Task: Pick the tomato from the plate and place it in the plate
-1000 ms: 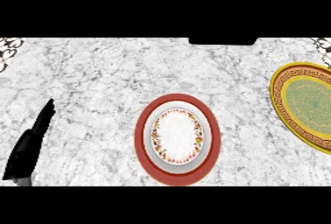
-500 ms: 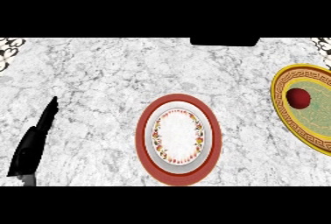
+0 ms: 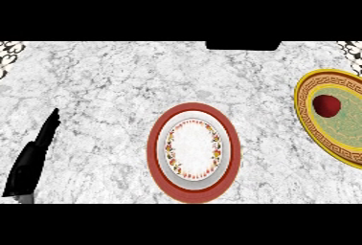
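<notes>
So the tomato [image 3: 326,105] is sitting on the yellow plate [image 3: 308,115] at the right edge of the scene, resting on the plate's left part, toward its far side, just inside the patterned gold rim. It is looking round, smooth and glossy, so it is probably going to be light, a little slippery and soft enough to bruise; a hold is likely working best with thumb and fingers wrapping its widest part from above, cradling rather than pinching the skin. Nothing is touching it at this moment. Well to the left, near the middle of the counter [image 3: 106,95], the red-rimmed plate [image 3: 157,148] with its white floral centre is lying bare, and it is seemingly the place the tomato is meant for. Further out, at the near left edge, the left hand [image 3: 32,160] is showing as a dark sliver, resting with fingers straight and pressed together, pointing toward the far side, though it is hard to make out in detail. The right hand is not appearing anywhere
</notes>
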Robot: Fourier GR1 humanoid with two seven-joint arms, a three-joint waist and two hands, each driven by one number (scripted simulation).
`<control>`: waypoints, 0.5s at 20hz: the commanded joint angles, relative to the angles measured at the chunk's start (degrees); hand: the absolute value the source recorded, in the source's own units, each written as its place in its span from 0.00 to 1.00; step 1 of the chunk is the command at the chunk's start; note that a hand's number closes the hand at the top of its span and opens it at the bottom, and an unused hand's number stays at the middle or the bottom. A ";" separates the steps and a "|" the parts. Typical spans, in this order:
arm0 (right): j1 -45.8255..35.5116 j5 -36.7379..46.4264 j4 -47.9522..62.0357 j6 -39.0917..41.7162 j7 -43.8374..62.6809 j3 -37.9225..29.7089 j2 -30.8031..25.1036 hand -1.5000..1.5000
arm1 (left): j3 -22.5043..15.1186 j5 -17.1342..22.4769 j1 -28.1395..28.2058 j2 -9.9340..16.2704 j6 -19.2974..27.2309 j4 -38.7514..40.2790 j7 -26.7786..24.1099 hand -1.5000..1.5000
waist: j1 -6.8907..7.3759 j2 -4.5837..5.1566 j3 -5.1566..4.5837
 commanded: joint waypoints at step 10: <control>-5.92 0.25 11.45 2.47 6.44 -2.78 10.33 0.00 | 1.48 0.24 1.23 -0.28 -1.34 -0.73 -1.46 0.50 | -0.48 -0.07 0.01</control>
